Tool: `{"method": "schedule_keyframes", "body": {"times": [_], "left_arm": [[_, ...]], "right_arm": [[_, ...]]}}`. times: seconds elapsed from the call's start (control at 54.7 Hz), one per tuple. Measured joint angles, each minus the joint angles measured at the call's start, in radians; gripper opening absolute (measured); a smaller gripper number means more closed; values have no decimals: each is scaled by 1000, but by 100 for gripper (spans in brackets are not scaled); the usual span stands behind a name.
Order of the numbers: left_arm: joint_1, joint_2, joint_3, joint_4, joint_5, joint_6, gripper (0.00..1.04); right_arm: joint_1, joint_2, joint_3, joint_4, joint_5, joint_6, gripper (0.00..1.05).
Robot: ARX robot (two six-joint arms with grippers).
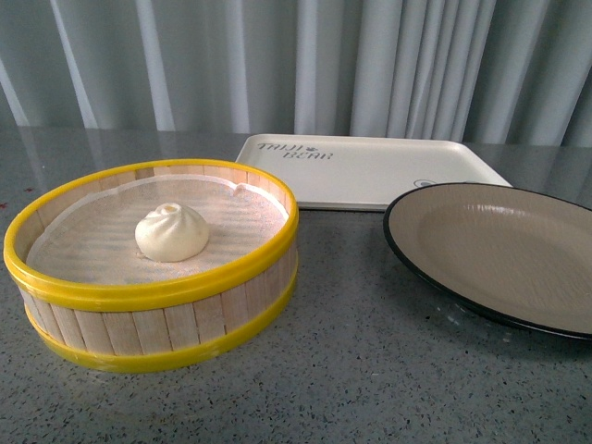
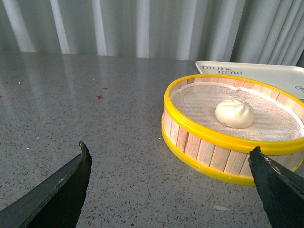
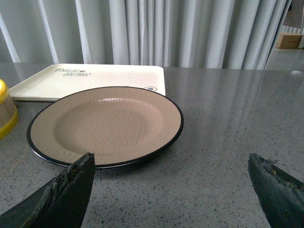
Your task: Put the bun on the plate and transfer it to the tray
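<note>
Zero steps done: bun in left steamer basket, plate right, tray far; left claw, right claw spread, empty.

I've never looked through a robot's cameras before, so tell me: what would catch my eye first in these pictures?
The bright yellow-rimmed steamer basket on the left of the front view, with a lone white bun sitting inside it. Right of it lies an empty tan plate with a black rim, and behind both a cream tray. In the wrist views the left pincer and right pincer both stand wide open, holding nothing.
</note>
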Motion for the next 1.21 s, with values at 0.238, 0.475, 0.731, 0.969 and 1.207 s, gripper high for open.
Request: {"method": "schedule_keyframes", "body": {"times": [0.238, 0.475, 0.731, 0.969, 1.207], "left_arm": [[0, 0, 0, 0, 0, 0, 98], [0, 0, 0, 0, 0, 0, 98], [0, 0, 0, 0, 0, 0, 98], [0, 0, 0, 0, 0, 0, 98], [-26, 233, 101, -77, -49, -206, 98]], "right_arm": [[0, 0, 0, 0, 0, 0, 96], [0, 0, 0, 0, 0, 0, 96], [0, 0, 0, 0, 0, 0, 96], [0, 0, 0, 0, 0, 0, 96], [0, 0, 0, 0, 0, 0, 96]]}}
